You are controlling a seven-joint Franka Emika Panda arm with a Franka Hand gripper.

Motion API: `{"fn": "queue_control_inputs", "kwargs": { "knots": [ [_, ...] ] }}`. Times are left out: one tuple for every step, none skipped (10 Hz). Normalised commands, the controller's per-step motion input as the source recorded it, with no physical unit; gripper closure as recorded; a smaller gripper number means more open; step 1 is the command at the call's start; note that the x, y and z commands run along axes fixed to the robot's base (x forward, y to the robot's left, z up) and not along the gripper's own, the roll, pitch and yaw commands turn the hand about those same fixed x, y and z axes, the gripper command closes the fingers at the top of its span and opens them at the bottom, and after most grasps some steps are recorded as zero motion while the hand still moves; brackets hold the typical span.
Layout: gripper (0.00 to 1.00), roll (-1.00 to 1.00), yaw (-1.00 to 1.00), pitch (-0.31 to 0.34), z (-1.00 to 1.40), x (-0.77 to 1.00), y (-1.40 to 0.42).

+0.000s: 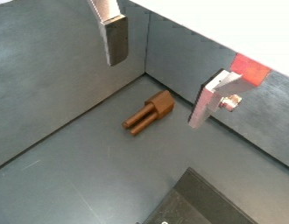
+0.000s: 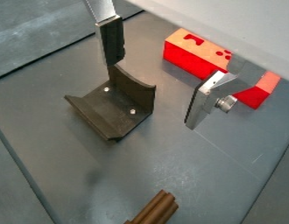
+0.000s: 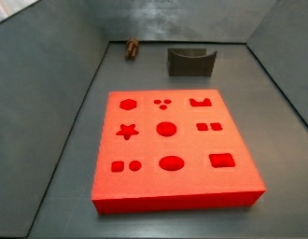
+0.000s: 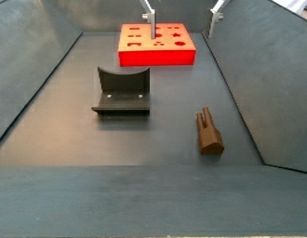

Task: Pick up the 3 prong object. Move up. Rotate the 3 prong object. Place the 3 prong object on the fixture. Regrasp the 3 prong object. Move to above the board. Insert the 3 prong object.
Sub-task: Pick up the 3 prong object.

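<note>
My tool [image 1: 158,74] hangs high above the grey floor [image 1: 77,166], plates spread wide, nothing between them. In a wrist view the 3 prong object [image 1: 148,114] lies flat on the floor by the wall corner; in a wrist view the fixture [image 2: 112,107] sits below the fingers [image 2: 110,41], with the red board [image 2: 196,52] beyond. In both side views the object lies well apart from the fixture [image 4: 121,90].

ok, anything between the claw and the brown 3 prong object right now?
Nothing visible. The open claw hangs above the small brown 3 prong object, which lies alone on the grey floor; the dark grey notched fixture sits apart from it.
</note>
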Motion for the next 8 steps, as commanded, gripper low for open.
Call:
{"fn": "queue_control_inputs", "kwargs": {
  "knots": [
    [0.00, 0.00, 0.00, 0.000, -0.13, -0.12, 0.07],
    [0.00, 0.05, -0.01, -0.024, -0.36, -0.25, 0.14],
    [0.00, 0.13, 0.00, -0.026, -0.49, -0.36, 0.20],
    [0.00, 0.13, 0.00, -0.047, -0.57, -0.41, 0.29],
    [0.00, 0.11, 0.00, -0.059, -0.66, -0.33, 0.36],
    [0.00, 0.13, 0.00, -0.067, -0.71, -0.37, 0.37],
    [0.00, 0.13, 0.00, -0.079, -0.74, -0.38, 0.37],
    [0.00, 0.11, -0.03, -0.099, -0.73, -0.49, 0.41]
  ]
}}
